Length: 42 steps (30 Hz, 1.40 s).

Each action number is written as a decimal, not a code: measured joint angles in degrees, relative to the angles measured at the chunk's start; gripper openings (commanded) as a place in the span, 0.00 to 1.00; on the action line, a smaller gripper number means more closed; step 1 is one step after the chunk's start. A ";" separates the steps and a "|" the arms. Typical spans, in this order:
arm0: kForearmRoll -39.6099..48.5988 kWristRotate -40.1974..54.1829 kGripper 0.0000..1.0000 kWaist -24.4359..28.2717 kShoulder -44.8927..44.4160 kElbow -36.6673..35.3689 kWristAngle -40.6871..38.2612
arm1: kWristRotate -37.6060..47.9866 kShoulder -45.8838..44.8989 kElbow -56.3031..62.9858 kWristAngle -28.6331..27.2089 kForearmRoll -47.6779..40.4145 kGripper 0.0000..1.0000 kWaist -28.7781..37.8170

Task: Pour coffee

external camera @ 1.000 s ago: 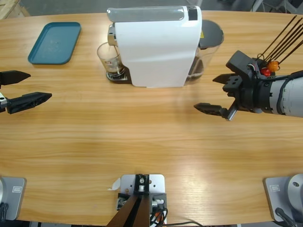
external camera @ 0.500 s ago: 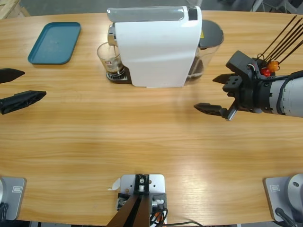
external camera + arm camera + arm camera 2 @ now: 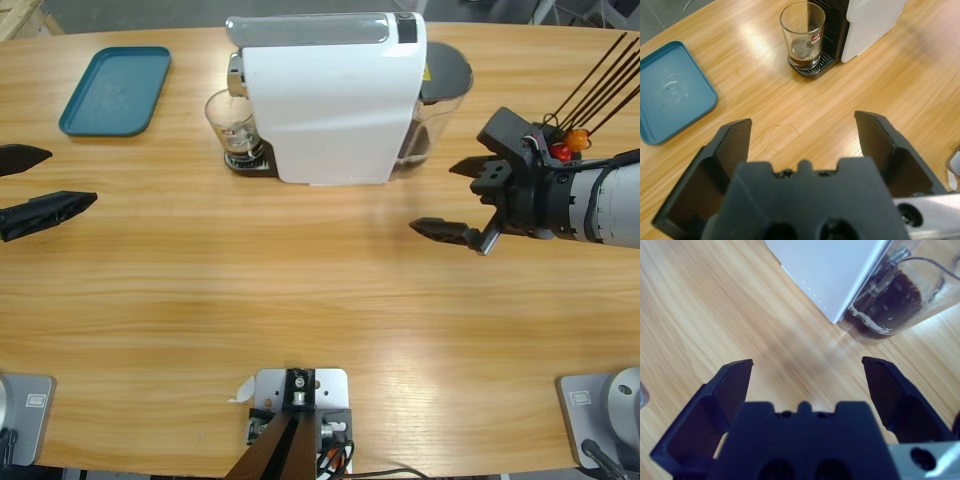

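Coffee (image 3: 801,59) lies as a thin brownish layer in the bottom of a clear glass tumbler (image 3: 229,122) with a small red mark, standing upright on the drip grille (image 3: 812,68) of the white coffee machine (image 3: 330,100), at about eleven o'clock on the desk (image 3: 300,290) in the high view. A blue tray (image 3: 115,90) lies well apart from it toward ten o'clock.

The left end effector (image 3: 35,185) sits at nine o'clock, jaws spread wide and holding nothing; in its wrist view the tumbler stands straight ahead at twelve o'clock, well clear of the jaws. The right end effector (image 3: 465,200) hovers at three o'clock, jaws also apart and empty, near the machine's water tank (image 3: 900,300), which holds dark liquid.

The tumbler looks light, rigid and breakable, with smooth walls that are likely slippery. A firm but gentle hold on the side wall around mid-height, jaws on opposite sides, seems best. With so little liquid, spilling is a small risk if it stays upright; catching the rim under the spout (image 3: 236,75) just above it is the greater hazard.
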 measured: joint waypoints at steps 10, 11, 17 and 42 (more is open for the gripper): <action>-1.96 0.63 0.89 0.00 0.11 0.01 0.16 | 0.00 0.00 0.00 0.00 0.00 0.98 0.00; -2.47 0.97 0.89 0.00 0.20 0.01 0.16 | 0.00 0.09 0.00 0.00 0.00 0.98 0.00; -10.85 2.79 0.89 -0.07 6.57 0.01 0.14 | 0.00 1.21 0.00 0.00 0.00 0.98 0.01; -59.89 4.99 0.89 -0.12 41.46 12.60 -7.52 | 0.00 4.10 -0.02 0.08 -0.01 0.98 0.07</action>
